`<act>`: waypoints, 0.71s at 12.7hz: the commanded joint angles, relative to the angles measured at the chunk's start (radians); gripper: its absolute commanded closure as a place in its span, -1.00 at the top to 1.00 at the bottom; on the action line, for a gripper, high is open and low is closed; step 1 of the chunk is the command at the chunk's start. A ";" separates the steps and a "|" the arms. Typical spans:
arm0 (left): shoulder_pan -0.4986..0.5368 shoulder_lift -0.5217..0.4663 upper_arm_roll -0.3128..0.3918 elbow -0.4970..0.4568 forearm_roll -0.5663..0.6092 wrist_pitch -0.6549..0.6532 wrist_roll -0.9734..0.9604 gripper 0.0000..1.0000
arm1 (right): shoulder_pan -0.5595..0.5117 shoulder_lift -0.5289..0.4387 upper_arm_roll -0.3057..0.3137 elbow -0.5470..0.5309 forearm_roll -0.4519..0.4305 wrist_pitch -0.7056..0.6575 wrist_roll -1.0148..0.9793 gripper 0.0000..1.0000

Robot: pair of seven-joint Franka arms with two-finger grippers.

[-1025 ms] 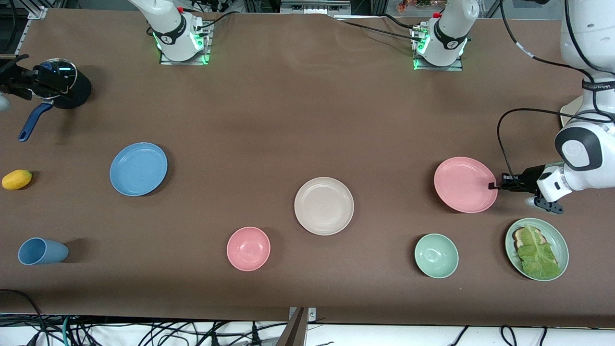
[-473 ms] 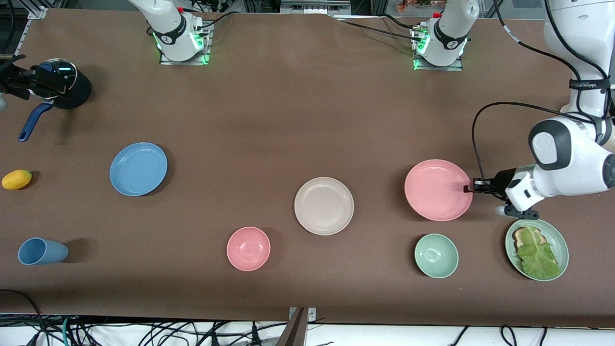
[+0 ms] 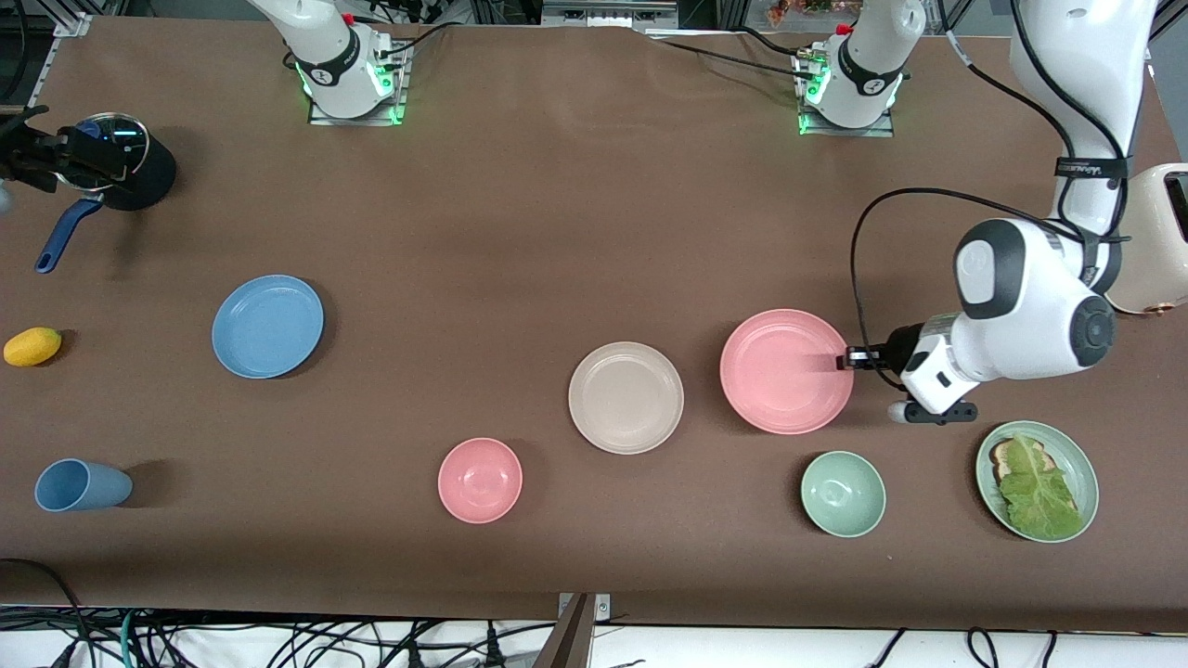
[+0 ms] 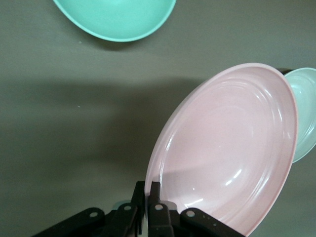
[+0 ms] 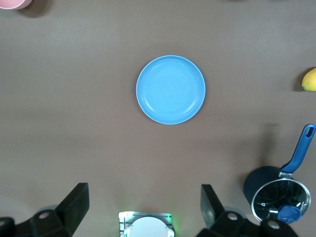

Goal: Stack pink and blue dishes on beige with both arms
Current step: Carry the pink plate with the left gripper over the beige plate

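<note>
The left gripper (image 3: 846,359) is clamped on the rim of the flat round pink plate (image 3: 786,371), which is just beside the round beige plate (image 3: 626,397), toward the left arm's end. The right gripper's (image 5: 143,205) fingers (image 5: 76,203) are spread wide, high over the table (image 5: 74,138) above the flat round blue plate (image 5: 171,89).

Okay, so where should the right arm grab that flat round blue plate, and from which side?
Grip the flat round blue plate by its low rim, pinching the edge toward the right arm's end of the table, coming in low. It lies flat with nothing touching it, so only the thin rim offers a pinch. The right gripper hangs open above it; the left gripper holds the pink plate likewise.
</note>
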 commanded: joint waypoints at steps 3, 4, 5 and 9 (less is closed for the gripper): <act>-0.049 0.001 -0.080 0.013 0.086 0.072 -0.273 -1.00 | -0.003 -0.001 -0.011 -0.003 -0.009 -0.011 -0.007 1.00; -0.071 0.004 -0.081 0.013 0.086 0.084 -0.317 -1.00 | -0.003 0.001 -0.016 -0.007 -0.006 -0.010 -0.007 1.00; -0.097 0.008 -0.081 0.013 0.086 0.095 -0.361 -1.00 | -0.003 0.007 -0.016 -0.009 -0.008 -0.006 -0.007 1.00; -0.204 0.043 -0.081 0.015 0.143 0.176 -0.558 -1.00 | -0.002 0.037 -0.016 -0.006 -0.011 0.032 -0.006 1.00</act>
